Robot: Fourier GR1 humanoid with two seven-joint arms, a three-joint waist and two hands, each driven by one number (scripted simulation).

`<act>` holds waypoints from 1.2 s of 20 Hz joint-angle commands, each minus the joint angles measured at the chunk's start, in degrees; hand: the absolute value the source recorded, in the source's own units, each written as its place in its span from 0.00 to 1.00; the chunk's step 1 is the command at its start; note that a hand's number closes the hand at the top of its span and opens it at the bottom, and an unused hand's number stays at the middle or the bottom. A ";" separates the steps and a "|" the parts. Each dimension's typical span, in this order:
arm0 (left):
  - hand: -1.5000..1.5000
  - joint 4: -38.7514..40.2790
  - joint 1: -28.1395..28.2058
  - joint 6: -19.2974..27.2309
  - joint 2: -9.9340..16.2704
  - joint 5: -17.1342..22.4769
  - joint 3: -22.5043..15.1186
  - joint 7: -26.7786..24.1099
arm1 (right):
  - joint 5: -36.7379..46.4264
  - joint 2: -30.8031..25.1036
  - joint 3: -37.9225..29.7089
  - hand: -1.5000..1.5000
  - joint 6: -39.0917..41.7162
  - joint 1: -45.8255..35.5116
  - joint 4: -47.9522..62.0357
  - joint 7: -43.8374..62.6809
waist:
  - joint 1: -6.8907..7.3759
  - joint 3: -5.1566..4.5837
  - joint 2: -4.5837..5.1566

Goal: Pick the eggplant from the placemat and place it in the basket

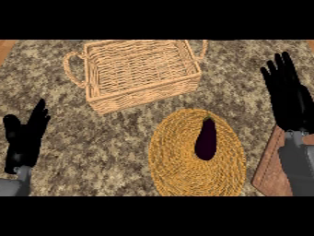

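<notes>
On placemat [173,170]: eggplant [206,139]; wicker basket [142,73] behind, nothing visible inside.

the surface [71,138] is a speckled stone top in brown, grey and cream, with a strip of plain wood showing along its far left and far right edges. a wicker basket [142,73] sits on it toward the back, slightly left of centre, rectangular, with a loop handle at each end and turned a little off square. nearer, and to the right of centre, lies a round woven placemat [179,173] in golden yellow, flat on the stone, close to the basket but not touching it. at the right edge a reddish-brown wooden board [271,170] lies flat beside the placemat, apart from it.
</notes>
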 commanded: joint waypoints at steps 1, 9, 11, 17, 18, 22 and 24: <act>0.50 -2.23 2.50 -0.40 -0.70 0.13 -0.78 3.80 | -2.02 -0.31 -1.78 1.00 4.61 -4.48 5.66 -1.74 | -0.91 1.04 -2.09; 0.50 1.71 7.04 -8.26 -3.84 2.24 -6.63 2.70 | -3.16 11.32 8.62 1.00 20.75 -7.54 3.44 -16.80 | 0.31 1.06 -1.96; 0.50 1.00 9.78 -8.35 -4.21 2.37 -6.40 1.17 | 6.64 14.02 15.43 0.00 11.68 -6.12 0.50 -17.22 | -0.50 0.94 -2.42; 0.50 0.12 9.04 -9.29 -1.58 3.46 -3.55 3.31 | 19.47 4.87 18.00 0.00 -0.66 -7.05 0.19 -4.89 | -1.94 0.87 -2.65; 0.50 1.43 10.01 -9.04 -2.76 3.26 -4.20 2.36 | 22.85 1.22 18.03 0.00 -1.88 -7.48 0.13 -2.54 | -2.59 0.71 -2.82; 0.50 2.00 10.39 -8.41 -3.46 2.62 -3.74 0.15 | 28.87 -11.22 16.49 0.00 0.28 -12.06 -1.28 9.04 | -3.47 0.60 -3.02; 0.50 -0.07 11.56 -8.77 -3.00 2.70 -4.26 1.35 | 28.27 -17.87 14.93 0.00 6.01 -12.77 -2.31 12.47 | -3.09 0.78 -2.91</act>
